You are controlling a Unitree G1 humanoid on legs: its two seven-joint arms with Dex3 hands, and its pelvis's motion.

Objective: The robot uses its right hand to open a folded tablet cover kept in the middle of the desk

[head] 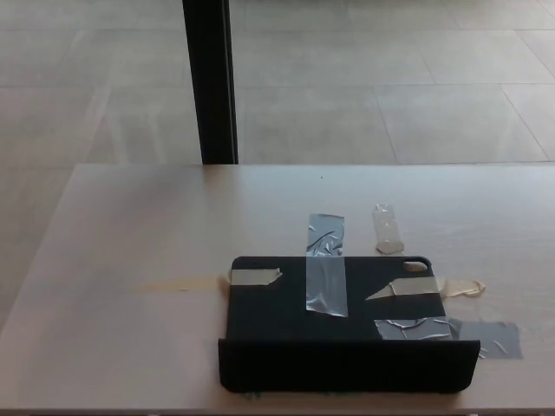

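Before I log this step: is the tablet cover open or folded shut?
Open: the tablet cover lies taped flat on the desk, its near flap raised along the front edge.

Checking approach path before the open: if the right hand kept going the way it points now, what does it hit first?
Can't say: neither hand is in the head view, so no pointing direction shows. The black tablet cover lies taped to the desk, with its near flap standing up along the front edge.

Taped black tablet cover (338,321) on desk (121,251)
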